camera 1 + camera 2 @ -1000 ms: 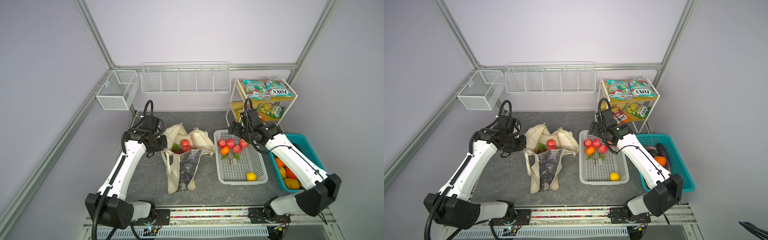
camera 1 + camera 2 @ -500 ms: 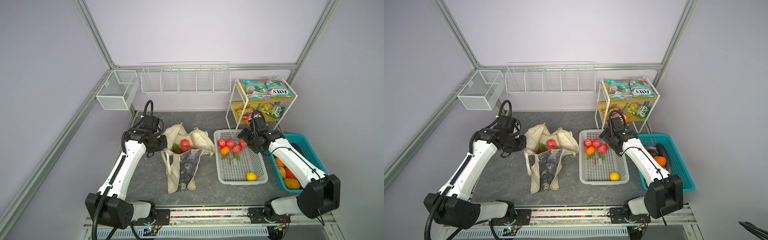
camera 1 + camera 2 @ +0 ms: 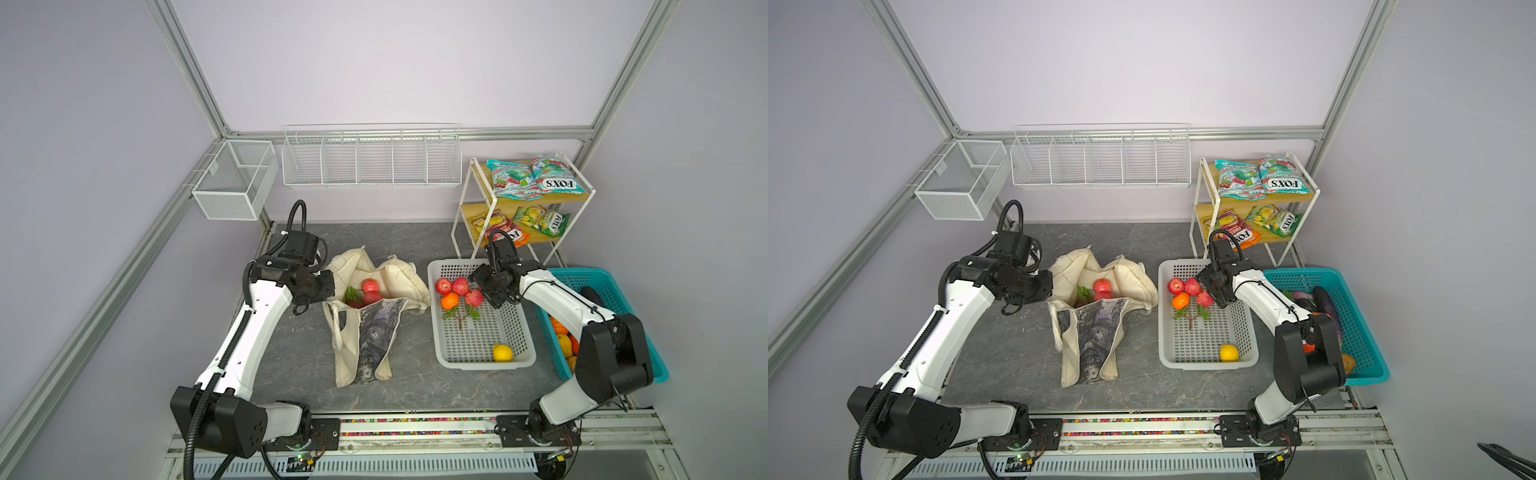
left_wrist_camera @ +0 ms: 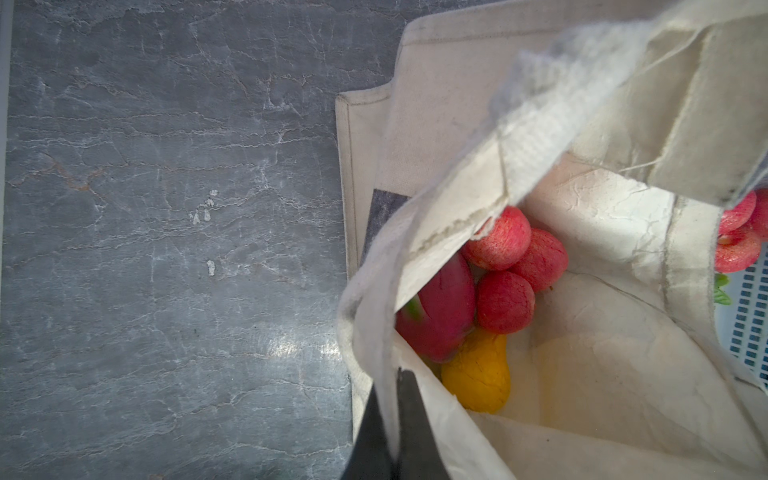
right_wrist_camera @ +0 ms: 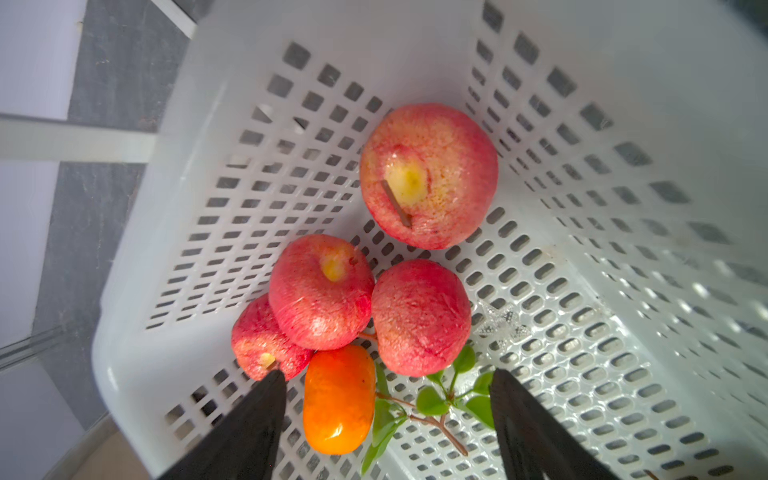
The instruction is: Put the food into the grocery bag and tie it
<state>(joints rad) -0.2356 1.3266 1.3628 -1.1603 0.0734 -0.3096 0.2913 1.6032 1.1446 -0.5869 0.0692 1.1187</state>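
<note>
At nine o'clock of the grocery bag (image 3: 365,332), my left gripper (image 4: 392,390) is clamped tight on the cream rim of its mouth, cloth pinched between both fingers (image 4: 415,415). Inside the bag lie three red apples (image 4: 505,301), a pink dragon fruit (image 4: 440,316) and a yellow fruit (image 4: 478,374), all touching. At three o'clock of the bag sits the white basket (image 3: 434,328); my right gripper (image 5: 386,376) hangs over its twelve o'clock end, jaws wide apart and holding nothing, above four loose apples (image 5: 428,174) and an orange fruit (image 5: 338,399) at eleven o'clock. A lemon (image 3: 503,352) rests at the basket's five o'clock corner. FOX'S packets (image 3: 557,183) lie on the shelf (image 3: 540,197) at one o'clock
</note>
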